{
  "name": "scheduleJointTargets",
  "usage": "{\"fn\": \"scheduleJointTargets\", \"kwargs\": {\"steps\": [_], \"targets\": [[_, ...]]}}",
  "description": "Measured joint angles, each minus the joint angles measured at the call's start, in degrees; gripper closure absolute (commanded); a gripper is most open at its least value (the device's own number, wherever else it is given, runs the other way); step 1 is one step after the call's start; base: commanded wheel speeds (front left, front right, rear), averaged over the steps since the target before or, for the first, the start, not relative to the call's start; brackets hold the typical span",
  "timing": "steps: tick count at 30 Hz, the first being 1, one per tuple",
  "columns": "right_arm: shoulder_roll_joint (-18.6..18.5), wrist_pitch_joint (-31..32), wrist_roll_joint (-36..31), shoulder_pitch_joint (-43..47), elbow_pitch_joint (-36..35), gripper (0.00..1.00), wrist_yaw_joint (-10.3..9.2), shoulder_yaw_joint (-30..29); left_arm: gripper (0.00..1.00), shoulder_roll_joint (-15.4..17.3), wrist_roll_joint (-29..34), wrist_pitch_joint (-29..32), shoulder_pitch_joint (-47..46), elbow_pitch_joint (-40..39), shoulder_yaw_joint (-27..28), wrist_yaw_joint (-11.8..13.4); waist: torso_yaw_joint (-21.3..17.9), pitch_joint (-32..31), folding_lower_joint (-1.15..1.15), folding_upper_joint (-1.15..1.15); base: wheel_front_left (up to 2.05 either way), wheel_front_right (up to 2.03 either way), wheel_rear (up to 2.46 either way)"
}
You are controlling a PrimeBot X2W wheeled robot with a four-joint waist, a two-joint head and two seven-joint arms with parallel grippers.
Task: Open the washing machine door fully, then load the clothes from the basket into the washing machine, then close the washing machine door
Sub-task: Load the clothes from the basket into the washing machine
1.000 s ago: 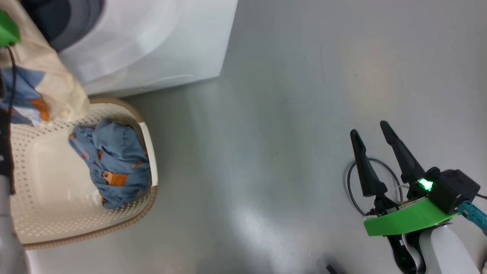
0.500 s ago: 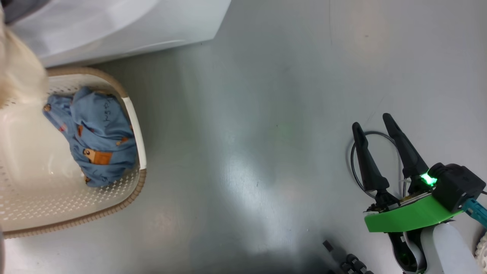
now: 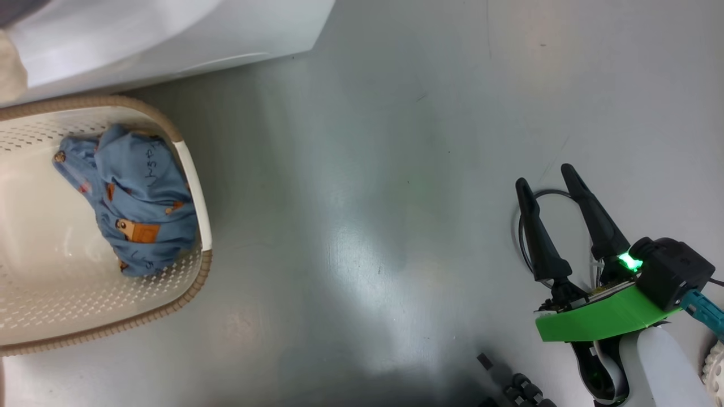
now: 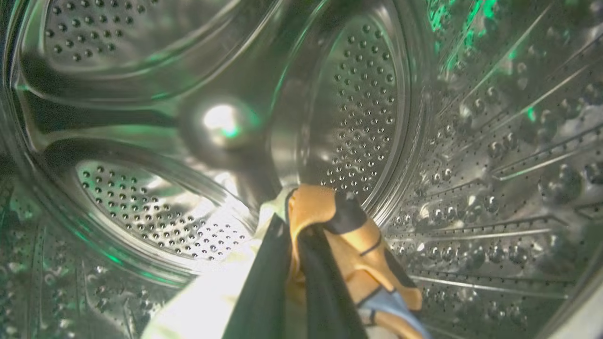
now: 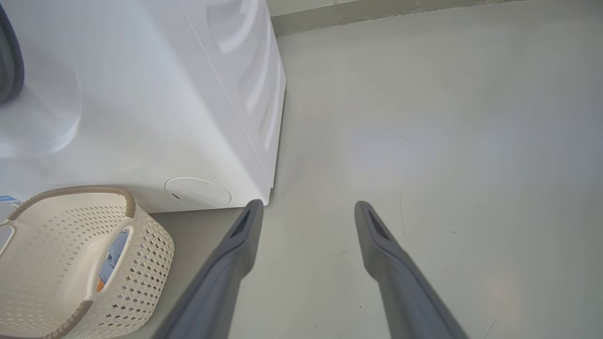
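Observation:
In the left wrist view my left gripper [image 4: 292,230] is inside the washing machine's perforated steel drum [image 4: 358,103], shut on a cream garment with orange and blue patches [image 4: 348,245]. The washing machine [image 3: 169,28] is a white box at the head view's top left, with the cream basket [image 3: 195,175] in front of it. A blue garment [image 3: 136,198] lies bunched against the basket's right wall. A scrap of cream cloth [image 3: 8,73] shows at the left edge. My right gripper [image 3: 542,176] hangs open over bare floor, far right of the basket. The washing machine door is out of view.
A loop of dark cable [image 3: 526,226] lies on the grey floor by my right gripper, and small dark parts [image 3: 520,390] sit at the bottom edge. The right wrist view shows the machine's round service flap [image 5: 198,190], its front corner, the basket [image 5: 141,245] and open floor to the right.
The head camera has turned, shifting the whole picture left and up. The cream garment that hung over the basket's far left has gone up out of the frame. My right gripper stays open.

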Motion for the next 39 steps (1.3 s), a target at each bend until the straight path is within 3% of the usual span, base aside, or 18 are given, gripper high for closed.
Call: {"fn": "scheduleJointTargets", "kwargs": {"steps": [1, 24, 39], "targets": [[0.0, 0.0, 0.0, 0.0, 0.1, 0.0, 0.0, 0.0, 0.0, -0.1, -0.6, 0.0, 0.5, 1.2, 0.4, 0.1, 0.0, -0.2, 0.0, 0.0, 0.0, 0.0, 0.0], [-0.1, 0.0, 0.0, -1.0, 1.8, 0.0, 0.0, -0.2, 0.0, -4.7, -3.6, 0.0, 9.9, 3.0, 2.5, -0.9, 3.2, -6.4, 0.0, 0.0, 0.0, 0.0, 0.0], [0.5, 0.0, 0.3, -0.7, 2.7, 0.0, 0.0, -0.4, 0.0, -8.2, -6.3, 0.0, 23.1, -5.2, 7.3, -2.0, 5.2, -13.0, 0.0, 0.0, 0.0, 0.0, 0.0]]}}
